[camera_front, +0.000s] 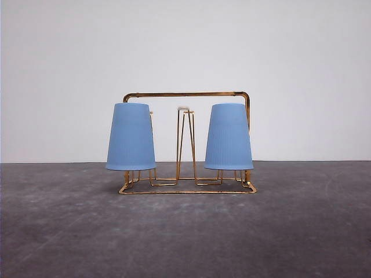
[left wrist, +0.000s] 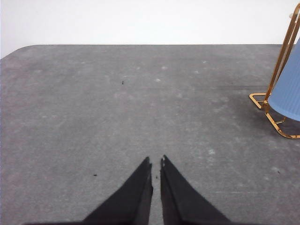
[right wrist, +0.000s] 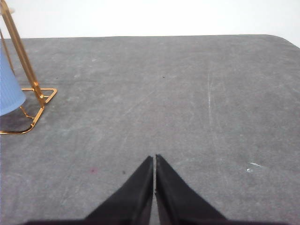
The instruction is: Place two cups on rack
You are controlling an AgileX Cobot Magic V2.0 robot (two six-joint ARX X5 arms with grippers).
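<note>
The gold wire rack [camera_front: 186,94] stands mid-table in the front view. Two light blue ribbed cups hang upside down on its prongs, one on the left [camera_front: 131,136] and one on the right [camera_front: 228,136]. A white-tipped prong [camera_front: 184,108] rises bare between them. The left wrist view catches a rack corner [left wrist: 262,100] and the edge of a cup [left wrist: 289,89], well away from my left gripper [left wrist: 156,161], which is shut and holds nothing. In the right wrist view the rack [right wrist: 28,75] and a cup [right wrist: 8,91] sit far off from my shut, empty right gripper [right wrist: 154,158].
The dark grey table [camera_front: 185,231] spreads wide on all sides of the rack. A white wall [camera_front: 185,46] stands behind the table's far edge. Rounded table corners [left wrist: 18,49] show in the wrist views.
</note>
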